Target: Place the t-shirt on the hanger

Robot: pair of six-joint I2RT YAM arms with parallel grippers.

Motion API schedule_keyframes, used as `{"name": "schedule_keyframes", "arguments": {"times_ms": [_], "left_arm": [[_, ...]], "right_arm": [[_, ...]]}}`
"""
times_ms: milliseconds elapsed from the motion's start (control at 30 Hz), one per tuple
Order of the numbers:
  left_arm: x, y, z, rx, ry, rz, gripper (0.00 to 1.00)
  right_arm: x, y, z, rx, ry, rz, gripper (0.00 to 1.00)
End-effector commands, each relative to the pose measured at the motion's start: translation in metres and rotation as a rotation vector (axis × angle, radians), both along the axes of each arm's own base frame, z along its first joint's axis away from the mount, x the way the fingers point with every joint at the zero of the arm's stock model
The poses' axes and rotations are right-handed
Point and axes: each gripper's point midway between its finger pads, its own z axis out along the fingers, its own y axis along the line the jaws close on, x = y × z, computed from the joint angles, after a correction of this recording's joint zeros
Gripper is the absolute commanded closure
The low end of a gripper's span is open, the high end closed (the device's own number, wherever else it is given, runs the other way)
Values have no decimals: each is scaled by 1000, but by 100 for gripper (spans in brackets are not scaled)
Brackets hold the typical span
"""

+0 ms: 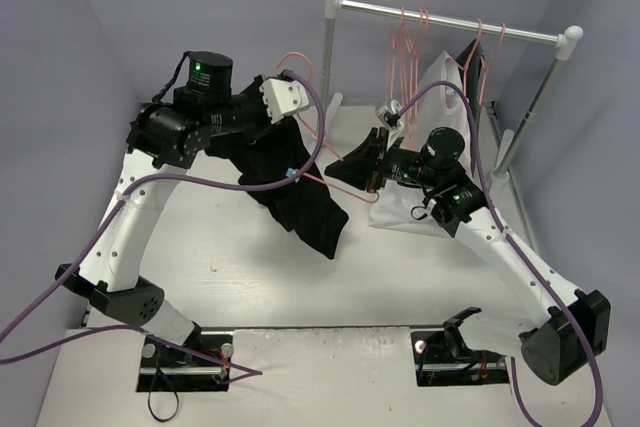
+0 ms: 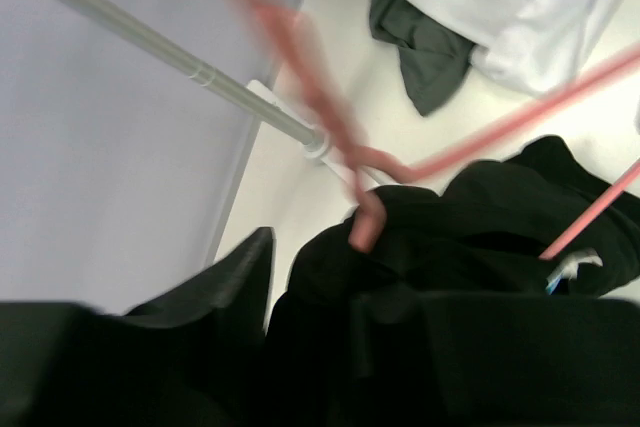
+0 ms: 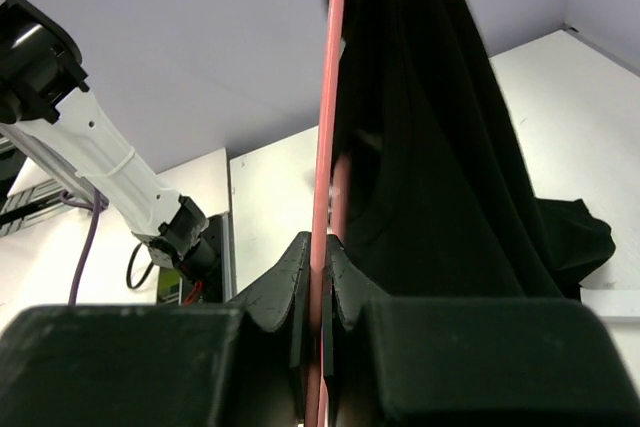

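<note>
Surroundings: garment rack (image 1: 450,23) along the back right, spare pink hangers (image 1: 410,45) on its rail. White garment (image 1: 432,132) hangs and spills onto the table just behind the right arm. A dark grey-green garment (image 2: 425,52) lies crumpled beside it. Rack post close behind the left wrist.

The t-shirt (image 1: 300,202) is off the table and bunched. It hangs from the left gripper (image 1: 290,97), whose fingers are sunk in and clamped on the black cloth. Long axis slants from back left down toward centre; cannot tell if the low end touches.

The hanger (image 3: 322,147) is pinched in the right gripper (image 3: 320,269), fingers tight on the wire. The wire runs leftward into the shirt, with the hook looping up beside the left wrist.

White table (image 1: 250,292); pale lilac walls.
</note>
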Motion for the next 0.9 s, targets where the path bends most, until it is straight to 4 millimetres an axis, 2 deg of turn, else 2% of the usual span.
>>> {"name": "schedule_keyframes", "arguments": {"times_ms": [0, 133, 233, 300, 367, 467, 500, 533, 700, 767, 867], "left_arm": [[-22, 5, 22, -55, -53, -39, 84], [-28, 15, 10, -40, -32, -13, 99], [-30, 21, 7, -35, -29, 11, 100], [-29, 30, 6, -34, -37, 63, 100], [-24, 37, 3, -40, -50, 121, 100], [-6, 50, -2, -68, -81, 253, 100], [-4, 54, 2, -84, -93, 286, 100], [-1, 56, -3, -87, -85, 312, 100], [17, 65, -3, -131, -90, 483, 100], [20, 63, 1, -142, -117, 537, 100], [29, 65, 2, -119, -156, 643, 100]], "right_arm": [[-7, 0, 38, 72, -159, 40, 100], [1, 0, 30, 61, -141, 14, 100], [11, -2, 24, 53, -121, -23, 100], [24, -7, 18, 37, -89, -89, 87], [42, -15, 12, 3, -56, -196, 65], [56, -29, 6, -46, -16, -323, 49], [62, -35, 8, -47, -15, -376, 47], [70, -42, 5, -58, 11, -446, 46], [78, -71, -10, -24, 152, -664, 41], [77, -72, -24, -1, 243, -708, 41], [72, -60, -40, 22, 351, -737, 42]]}}
